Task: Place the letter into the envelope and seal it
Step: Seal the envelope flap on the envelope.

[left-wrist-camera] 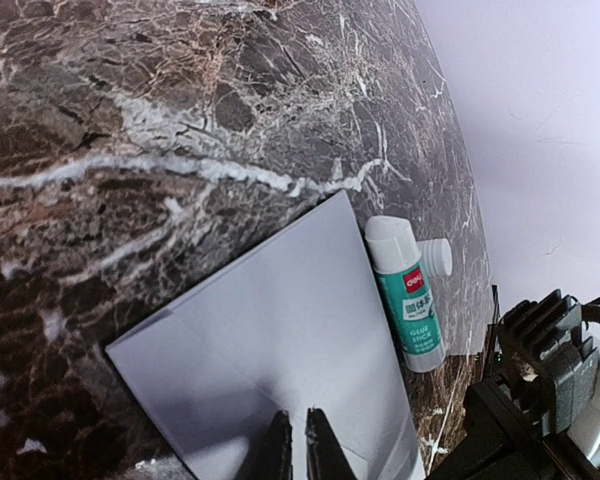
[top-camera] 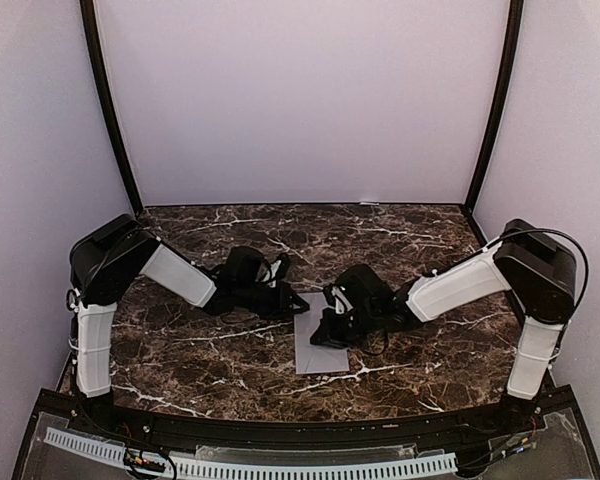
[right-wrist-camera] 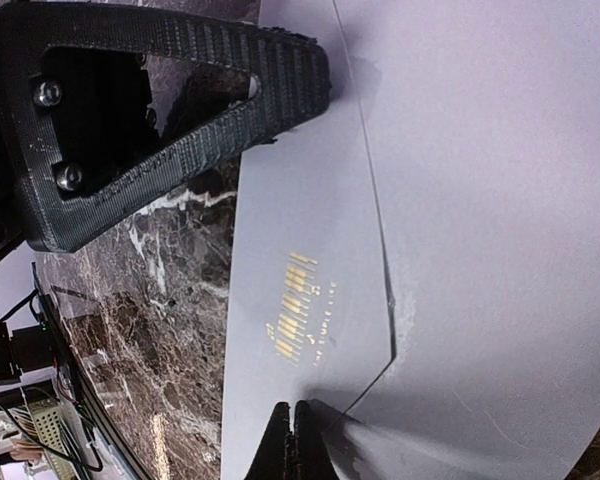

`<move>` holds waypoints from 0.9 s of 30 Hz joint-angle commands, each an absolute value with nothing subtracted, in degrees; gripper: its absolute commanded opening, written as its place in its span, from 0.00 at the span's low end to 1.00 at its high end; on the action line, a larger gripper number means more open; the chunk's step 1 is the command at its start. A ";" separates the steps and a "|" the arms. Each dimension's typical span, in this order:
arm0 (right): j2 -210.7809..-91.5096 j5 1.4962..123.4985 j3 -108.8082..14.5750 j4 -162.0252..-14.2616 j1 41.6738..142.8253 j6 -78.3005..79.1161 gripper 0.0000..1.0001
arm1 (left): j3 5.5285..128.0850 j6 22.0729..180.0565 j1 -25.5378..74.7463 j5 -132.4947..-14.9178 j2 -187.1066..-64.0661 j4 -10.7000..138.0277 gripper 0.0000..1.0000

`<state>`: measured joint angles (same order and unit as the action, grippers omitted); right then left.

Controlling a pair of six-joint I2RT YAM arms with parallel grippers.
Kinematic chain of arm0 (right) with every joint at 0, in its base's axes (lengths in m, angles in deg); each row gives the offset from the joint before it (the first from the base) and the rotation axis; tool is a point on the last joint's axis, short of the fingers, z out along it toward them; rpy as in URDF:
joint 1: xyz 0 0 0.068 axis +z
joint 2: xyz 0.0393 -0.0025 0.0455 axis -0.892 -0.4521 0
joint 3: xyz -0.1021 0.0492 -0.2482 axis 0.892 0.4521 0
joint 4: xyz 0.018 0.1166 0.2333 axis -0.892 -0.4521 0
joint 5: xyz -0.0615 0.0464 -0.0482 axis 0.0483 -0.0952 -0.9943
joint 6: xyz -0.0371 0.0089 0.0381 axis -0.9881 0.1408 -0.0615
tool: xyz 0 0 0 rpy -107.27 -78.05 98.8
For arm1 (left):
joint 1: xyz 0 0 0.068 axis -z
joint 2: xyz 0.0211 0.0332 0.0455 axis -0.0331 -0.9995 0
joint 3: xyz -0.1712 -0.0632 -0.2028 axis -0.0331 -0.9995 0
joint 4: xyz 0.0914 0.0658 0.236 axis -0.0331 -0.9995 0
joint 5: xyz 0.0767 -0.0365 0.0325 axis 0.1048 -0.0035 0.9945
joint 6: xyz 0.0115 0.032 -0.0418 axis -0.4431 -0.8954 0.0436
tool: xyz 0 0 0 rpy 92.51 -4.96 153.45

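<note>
**On the marble desk: two pairs of fingers at the envelope**

At the left edge of the dark, white-veined desk (top-camera: 210, 360), the left arm (top-camera: 175, 272) reaches in towards the middle. The left fingers (left-wrist-camera: 278, 455) are drawn almost together, with only a thin slit between the tips and nothing visible in it. They hang over the near part of the envelope in the left wrist view. Whether they touch the paper cannot be told.

In the middle of the desk, towards its near edge, the envelope (top-camera: 325, 358) lies flat between the two arms. It is plain pale grey-lavender. The right wrist view shows its triangular flap (right-wrist-camera: 480, 200) folded down flat on the body, with a small block of gold print (right-wrist-camera: 298, 312) on the paper beside the flap's edge. One broad black finger of the left arm shows in that same view, at the envelope's edge.

Just beside the envelope's far long edge, a glue stick (left-wrist-camera: 410, 305) lies on its side on the marble. It has a white top and a green label, and it lies roughly along that edge. The top view does not show it.

To the left of it, the right fingers (right-wrist-camera: 282, 450) are closed tight against each other with nothing between them. Their tips are down at the envelope's surface, close to the point of the flap. The right arm (top-camera: 460, 285) stretches in from the desk's right side.
</note>
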<state>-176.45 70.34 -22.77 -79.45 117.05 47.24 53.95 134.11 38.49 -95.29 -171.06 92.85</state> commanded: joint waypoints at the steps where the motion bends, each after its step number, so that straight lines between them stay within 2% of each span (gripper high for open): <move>1: -178.64 69.32 -23.59 -86.01 117.61 47.20 0.00 | 52.26 133.38 38.27 -94.51 -172.44 89.03 0.07; 27: -184.56 69.91 -30.48 -82.97 109.96 42.39 0.00 | 52.19 133.11 38.27 -95.21 -172.44 89.92 0.07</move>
